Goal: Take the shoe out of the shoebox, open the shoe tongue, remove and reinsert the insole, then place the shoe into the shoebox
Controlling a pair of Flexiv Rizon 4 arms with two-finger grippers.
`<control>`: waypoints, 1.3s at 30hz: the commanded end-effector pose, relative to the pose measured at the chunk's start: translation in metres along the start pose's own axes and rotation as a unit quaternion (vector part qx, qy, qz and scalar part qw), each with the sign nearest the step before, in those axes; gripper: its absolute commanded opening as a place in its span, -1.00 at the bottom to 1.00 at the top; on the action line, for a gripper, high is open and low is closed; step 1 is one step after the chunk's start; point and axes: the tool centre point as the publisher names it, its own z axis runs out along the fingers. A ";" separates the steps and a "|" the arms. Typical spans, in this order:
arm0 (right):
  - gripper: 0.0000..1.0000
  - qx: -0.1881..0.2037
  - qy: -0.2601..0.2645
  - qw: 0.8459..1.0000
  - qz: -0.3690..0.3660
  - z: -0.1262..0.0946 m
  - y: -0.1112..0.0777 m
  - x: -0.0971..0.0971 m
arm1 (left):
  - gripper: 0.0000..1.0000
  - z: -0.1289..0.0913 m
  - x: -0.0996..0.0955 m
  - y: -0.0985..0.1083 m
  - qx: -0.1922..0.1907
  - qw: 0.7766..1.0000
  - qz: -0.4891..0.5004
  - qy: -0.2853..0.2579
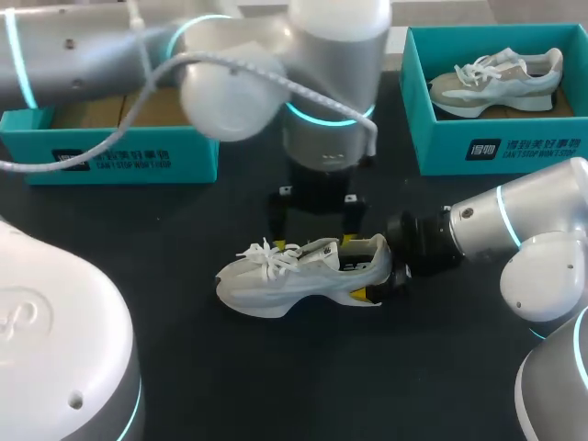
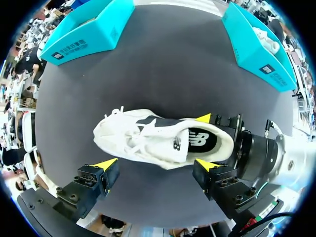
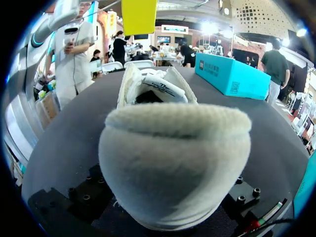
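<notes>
Two teal cardboard shoeboxes sit at the far side of the dark worktop (image 1: 276, 377). The left shoebox (image 1: 119, 154) shows only its brown inside. The right shoebox (image 1: 501, 147) holds one grey-and-white sneaker (image 1: 496, 81), standing upright.

A second sneaker, the white lace-up trainer with dark insole (image 1: 299, 276), is out of the boxes and stands upright mid-worktop. Its toe points to the robot's left and its heel to the right. The laces are tied and the insole is visible inside the opening.

The right gripper (image 1: 372, 271) comes in low from the right. Its fingers are clamped on the trainer's heel, with a yellow tip against each side of it.

The left gripper (image 2: 156, 164) hangs above the trainer. Its fingers are spread wide, roughly along the shoe's length, and they hold nothing and touch nothing. One tip is above the laces end and the other above the heel end.

Count: two shoes, two boxes, two arms.
</notes>
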 end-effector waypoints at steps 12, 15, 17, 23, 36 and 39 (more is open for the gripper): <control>-1.00 0.001 -0.002 1.000 0.000 0.004 0.000 0.000 | 1.00 0.048 0.039 -0.008 0.005 0.997 0.008 -0.077; -1.00 0.001 -0.002 1.000 0.000 0.004 0.000 0.000 | 1.00 0.059 0.035 -0.010 0.010 0.996 0.011 -0.089; -1.00 0.001 -0.002 1.000 0.000 0.004 0.000 0.000 | 1.00 0.063 0.031 -0.012 0.009 0.995 0.011 -0.094; -1.00 0.001 -0.002 1.000 0.000 0.004 0.000 0.000 | 1.00 0.068 0.019 -0.017 0.011 0.994 0.007 -0.107; -1.00 0.001 -0.002 1.000 0.000 0.004 0.000 0.000 | 0.09 0.063 -0.013 -0.018 0.000 0.993 0.018 -0.120; -1.00 0.001 -0.002 1.000 0.000 0.004 0.000 0.000 | -0.44 0.058 -0.021 -0.018 -0.010 0.993 0.023 -0.116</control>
